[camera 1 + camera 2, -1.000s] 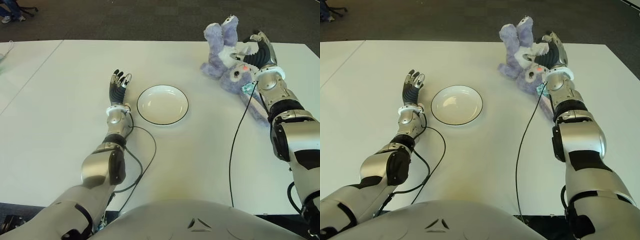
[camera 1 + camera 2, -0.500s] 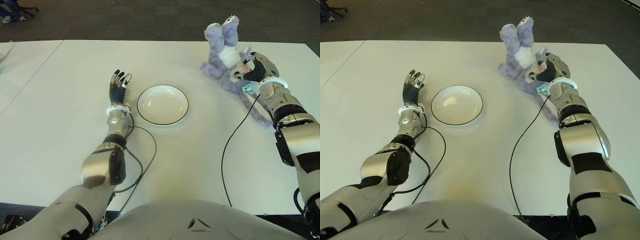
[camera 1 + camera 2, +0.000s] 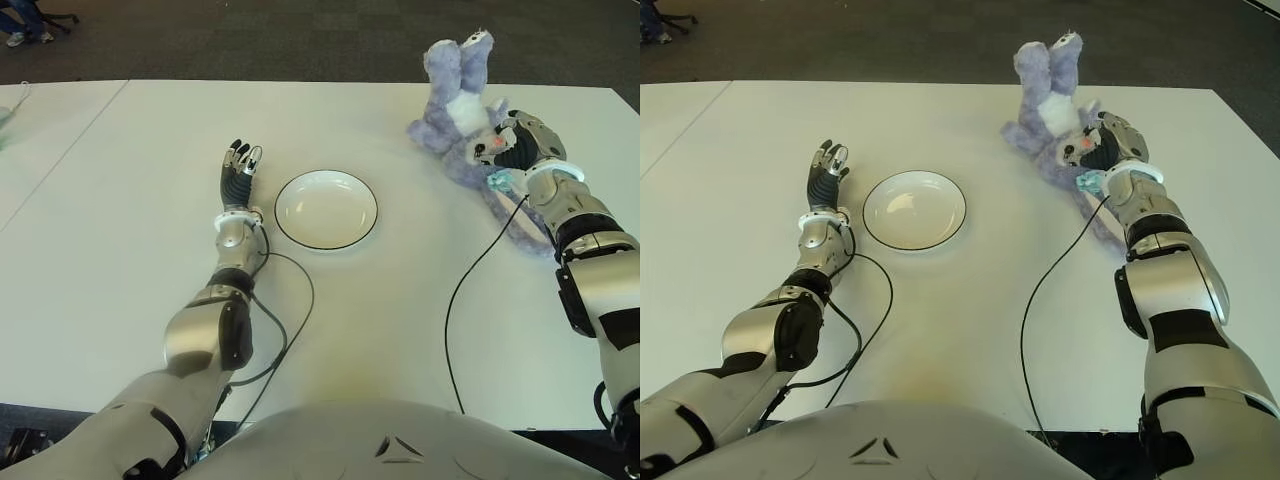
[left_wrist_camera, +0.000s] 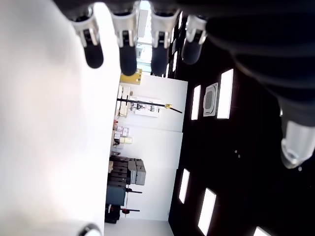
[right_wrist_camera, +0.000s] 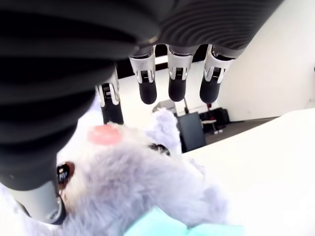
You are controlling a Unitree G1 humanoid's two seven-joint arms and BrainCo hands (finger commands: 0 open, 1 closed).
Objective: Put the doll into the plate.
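Reaching over the head of the fluffy lilac plush rabbit doll [image 3: 462, 112], my right hand [image 3: 512, 142] has its dark rubber-tipped fingers [image 5: 177, 86] extended above the pink nose and eyes, thumb low on the near side; they cup the head loosely and I judge nothing is squeezed yet. The toy looks light, soft and compressible, so I'd pinch the head or neck, above the pale blue bow [image 5: 162, 225], expecting the limbs to flop. It lies at the upper right of the eye view on the white table [image 3: 120, 200], legs skyward. The black-rimmed white round plate [image 3: 326, 209] waits mid-frame, well apart. My left hand [image 3: 238, 172], unclenched, shows just left of the plate.
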